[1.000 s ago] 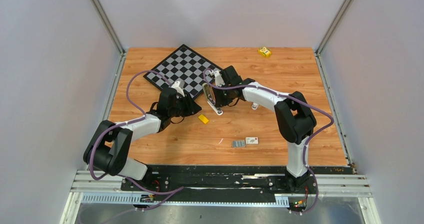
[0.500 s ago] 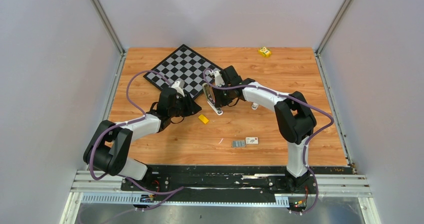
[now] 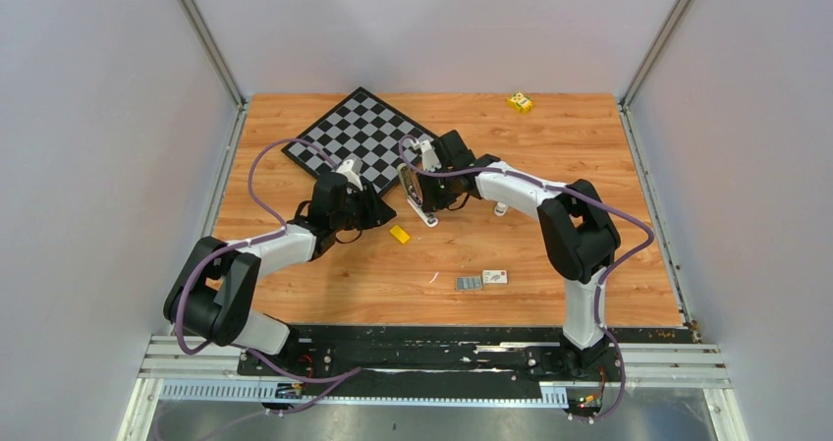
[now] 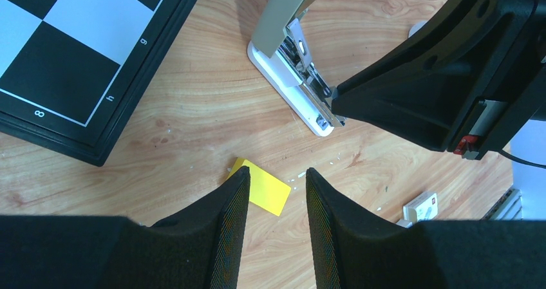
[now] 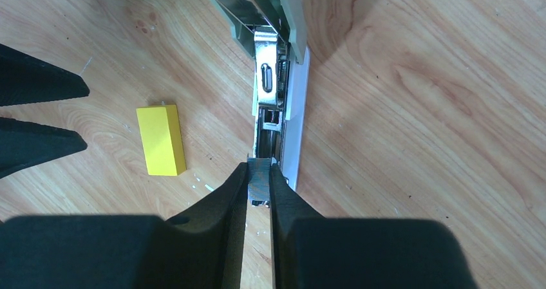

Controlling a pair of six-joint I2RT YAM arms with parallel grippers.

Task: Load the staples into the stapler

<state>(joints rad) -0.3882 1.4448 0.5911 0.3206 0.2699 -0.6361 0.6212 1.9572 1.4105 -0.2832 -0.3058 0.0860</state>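
**Inspector:** Nearest the arm bases, what lies on the table [image 3: 589, 264]?

**Assistant:** It is a wood-grain table. A ridged, silvery block of staples [image 3: 469, 283] lies just beside a small white labelled box [image 3: 495, 277].

**Inspector:** Next out?

**Assistant:** A flat yellow block [image 4: 261, 187] with plain faces. The left pincer [image 4: 277, 173] hangs over it, its ribbed black fingers [image 4: 228, 218] spread and gripping nothing.

**Inspector:** The right pincer [image 5: 259, 172]?

**Assistant:** It is closed on a small grey strip [image 5: 259, 181] at the near end of the stapler's tray. I cannot tell for certain that the strip is staples.

**Inspector:** And the stapler [image 5: 273, 51]?

**Assistant:** It sits mid-table, near the chessboard's corner. The grey-olive top is swung up, the shiny metal tray is exposed, and the white base lies flat on the wood.

**Inspector:** Beyond it?

**Assistant:** A glossy black-and-white chessboard [image 3: 363, 132] set askew. A small yellow object [image 3: 520, 101] sits by the far edge. Pale grey wall panels with metal corner posts stand on three sides.
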